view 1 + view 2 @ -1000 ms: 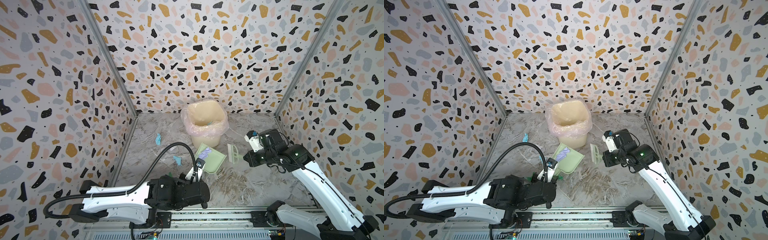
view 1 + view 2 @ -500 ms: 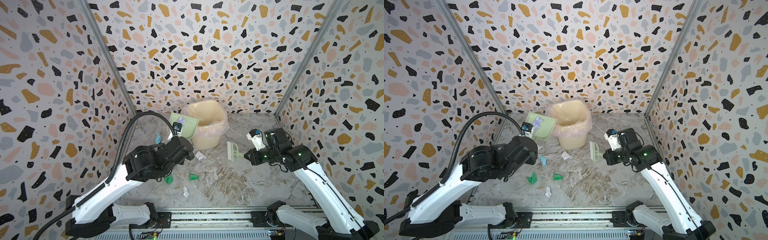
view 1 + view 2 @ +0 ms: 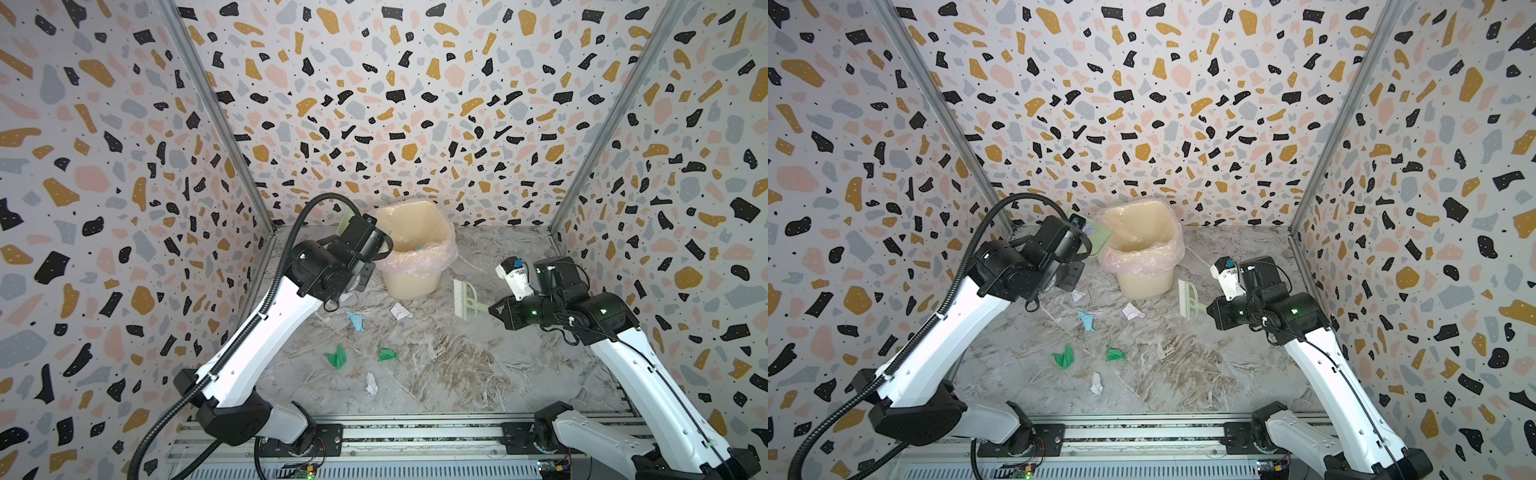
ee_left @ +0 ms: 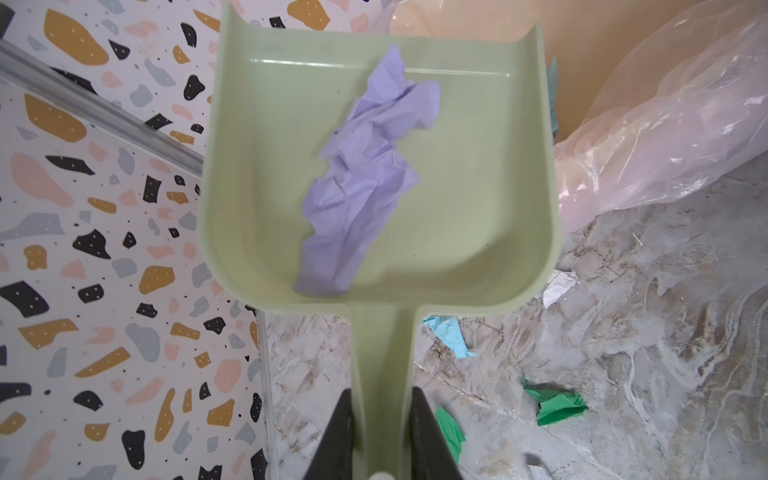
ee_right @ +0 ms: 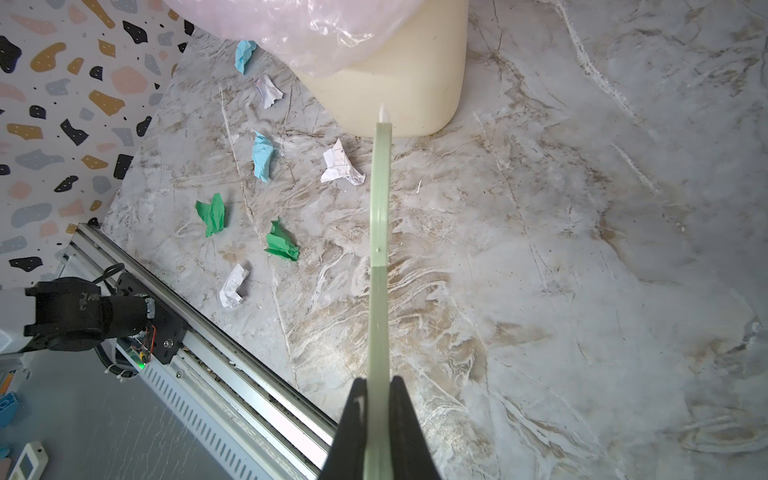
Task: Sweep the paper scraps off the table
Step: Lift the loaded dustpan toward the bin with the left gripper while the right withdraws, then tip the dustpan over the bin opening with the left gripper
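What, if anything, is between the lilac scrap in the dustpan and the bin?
Nothing visible. The lilac scrap lies loose in the dustpan, which the left gripper holds by its handle beside the bin; the pan's open front edge is at the bin's lined rim.

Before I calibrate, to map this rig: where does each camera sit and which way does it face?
Top views: high over the front rail, looking down at the table and bin; left arm and right arm show.
Left wrist: behind the left pincer, facing the dustpan and bin; only fingertips show.
Right wrist: behind the right pincer, facing along the brush at the table; fingertips and left arm's base show.
Shared: all views catch the green scraps.
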Motion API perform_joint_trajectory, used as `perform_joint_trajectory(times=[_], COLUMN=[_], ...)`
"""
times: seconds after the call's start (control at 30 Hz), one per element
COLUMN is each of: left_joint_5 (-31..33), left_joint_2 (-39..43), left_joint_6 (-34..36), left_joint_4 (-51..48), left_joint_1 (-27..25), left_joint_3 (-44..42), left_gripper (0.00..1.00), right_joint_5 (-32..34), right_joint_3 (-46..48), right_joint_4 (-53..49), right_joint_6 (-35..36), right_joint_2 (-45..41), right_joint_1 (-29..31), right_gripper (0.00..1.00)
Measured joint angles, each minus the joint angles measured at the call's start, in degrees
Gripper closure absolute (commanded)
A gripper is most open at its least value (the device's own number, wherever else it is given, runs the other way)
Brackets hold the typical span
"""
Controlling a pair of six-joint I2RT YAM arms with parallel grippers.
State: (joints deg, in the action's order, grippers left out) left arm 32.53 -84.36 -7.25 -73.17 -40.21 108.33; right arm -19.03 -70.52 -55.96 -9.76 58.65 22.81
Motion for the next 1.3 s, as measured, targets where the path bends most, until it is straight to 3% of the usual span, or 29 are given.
perform_joint_trajectory(times=[0.5, 0.93, 1.3], left_joint_5=[6.8, 20.7, 33.0], left_joint_2=[-11.6, -18.1, -18.2], left_joint_6=[16.4, 33.8, 50.5], left_joint_4=[3.6, 11.0, 21.1], left_joint_1=[0.6, -5.3, -7.3], left_joint_3=[11.6, 11.1, 2.1], left_gripper=[1.00, 1.00, 1.00], right_joint_5=[-3.6, -5.9, -6.7], right_joint_3=[2.2, 2.3, 2.7], right_joint_4=[0.6, 0.0, -0.2], right_joint_6=[2.7, 5.1, 5.6], right_joint_2=[0.0, 0.1, 0.2], right_joint_1=[-4.3, -8.3, -9.4], right_gripper=[1.00, 1.00, 1.00])
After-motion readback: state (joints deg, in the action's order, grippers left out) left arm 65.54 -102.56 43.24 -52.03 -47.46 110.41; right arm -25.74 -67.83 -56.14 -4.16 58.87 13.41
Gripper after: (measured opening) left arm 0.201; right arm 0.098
